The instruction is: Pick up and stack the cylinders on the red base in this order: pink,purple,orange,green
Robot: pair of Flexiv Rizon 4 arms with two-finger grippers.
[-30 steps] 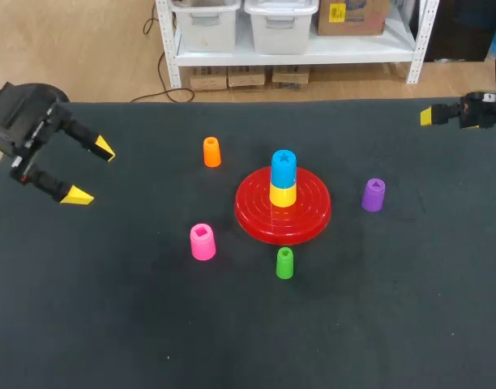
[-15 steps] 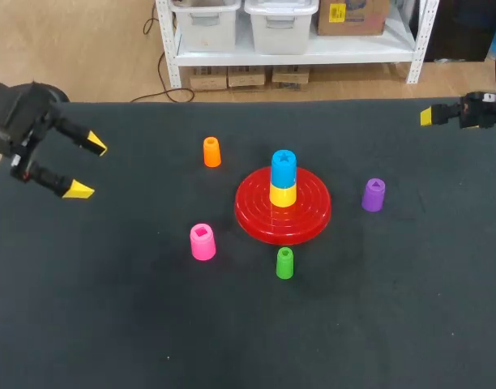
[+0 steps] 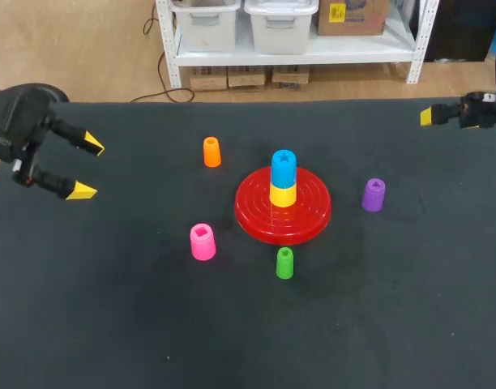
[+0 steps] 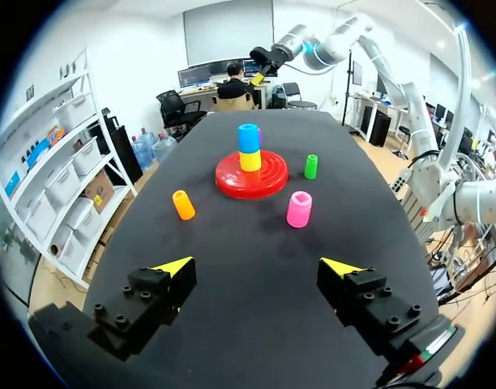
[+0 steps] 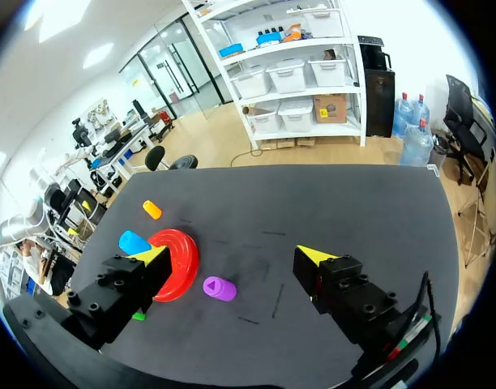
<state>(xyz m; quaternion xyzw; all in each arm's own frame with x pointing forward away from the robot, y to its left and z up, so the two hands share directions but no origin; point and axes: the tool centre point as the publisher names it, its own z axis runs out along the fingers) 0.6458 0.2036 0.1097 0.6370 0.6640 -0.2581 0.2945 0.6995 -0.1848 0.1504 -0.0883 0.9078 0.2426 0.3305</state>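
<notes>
Pink cylinder point(image 3: 203, 241) upright on the black table point(image 3: 134, 324), just off the red base point(image 3: 252, 217) on its left and nearer the robot, well apart from both grippers. Left gripper point(image 3: 86, 168) over the table's left edge, fingers spread wide, holding nothing. From its wrist, pink cylinder well ahead, in line with the gap between the fingers, touched by neither; orange cylinder point(image 3: 211, 151) ahead too, off toward one finger. Right gripper point(image 5: 233, 254) near the far right corner, fingers likewise wide apart and empty; purple cylinder point(image 3: 374, 194) ahead of them, in line with the gap, untouched. On the base, yellow cylinder point(image 3: 283, 195) with blue cylinder point(image 3: 284, 164) stacked on top. Green cylinder point(image 3: 285, 262) upright just in front of the base; purple one standing just to its right.
</notes>
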